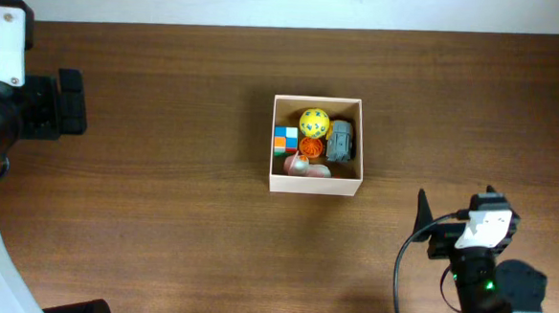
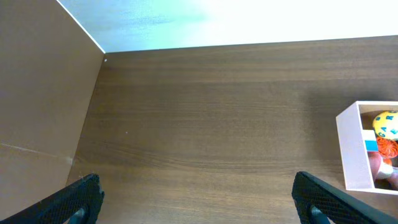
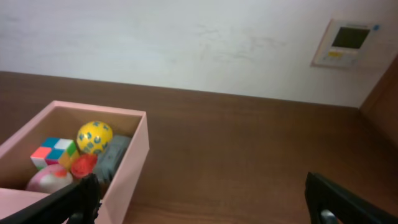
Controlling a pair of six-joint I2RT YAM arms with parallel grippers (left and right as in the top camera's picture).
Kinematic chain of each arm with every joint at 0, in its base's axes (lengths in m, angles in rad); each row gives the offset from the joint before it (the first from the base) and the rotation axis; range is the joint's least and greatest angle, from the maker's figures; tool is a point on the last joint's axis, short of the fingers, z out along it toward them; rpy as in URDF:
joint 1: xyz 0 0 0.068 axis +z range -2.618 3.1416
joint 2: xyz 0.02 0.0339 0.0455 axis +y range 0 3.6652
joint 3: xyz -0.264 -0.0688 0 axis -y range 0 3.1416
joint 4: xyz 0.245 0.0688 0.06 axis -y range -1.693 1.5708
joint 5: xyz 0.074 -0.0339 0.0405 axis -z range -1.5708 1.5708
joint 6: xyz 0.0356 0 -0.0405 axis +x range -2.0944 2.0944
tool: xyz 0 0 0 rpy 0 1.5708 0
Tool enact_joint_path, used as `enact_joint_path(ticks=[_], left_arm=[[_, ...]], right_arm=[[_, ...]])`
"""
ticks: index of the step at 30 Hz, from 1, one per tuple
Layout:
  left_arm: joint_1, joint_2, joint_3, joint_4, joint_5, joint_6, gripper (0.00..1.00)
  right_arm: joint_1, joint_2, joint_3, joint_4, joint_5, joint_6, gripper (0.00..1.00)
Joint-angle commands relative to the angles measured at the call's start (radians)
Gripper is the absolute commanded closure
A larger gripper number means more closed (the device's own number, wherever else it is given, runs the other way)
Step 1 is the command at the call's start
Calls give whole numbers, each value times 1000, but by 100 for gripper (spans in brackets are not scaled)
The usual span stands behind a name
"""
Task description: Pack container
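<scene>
The container (image 1: 314,185), a square shallow box with pale walls and a tan inside, sits at the middle of the table. It holds a yellow ball (image 1: 314,121), a colour cube (image 1: 285,139), an orange toy (image 1: 310,148), a grey toy (image 1: 341,141) and a pink egg-shaped toy (image 1: 303,165). My left gripper (image 2: 196,186) is open and empty over bare table, far left of the container (image 2: 352,149). My right gripper (image 3: 202,186) is open and empty, high above the table, well to the right of the container.
The left arm (image 1: 33,105) stands at the table's left side and the right arm (image 1: 476,253) at the front right. The table's left edge (image 2: 87,124) and a pale wall lie beyond. A wall panel (image 3: 346,42) hangs at the right.
</scene>
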Motion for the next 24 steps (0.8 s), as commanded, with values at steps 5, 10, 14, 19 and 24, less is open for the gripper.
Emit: enact_joint_path(ticks=[5,10,14,19,24], left_arm=[[4,0,2,0,-3,-12,1],[4,0,2,0,-3,-12,1],[4,0,2,0,-3,-12,1],[4,0,2,0,-3,-12,1],[4,0,2,0,-3,-12,1]], right_arm=[[-2,-113,-134,22,50,1,1],[-2,-150,-192,21,55,1,1],[-2,-196,-239,21,58,1,1],[-2,-281,-294,21,72,1,1],[-2,-289,-319,21,76,1,1]])
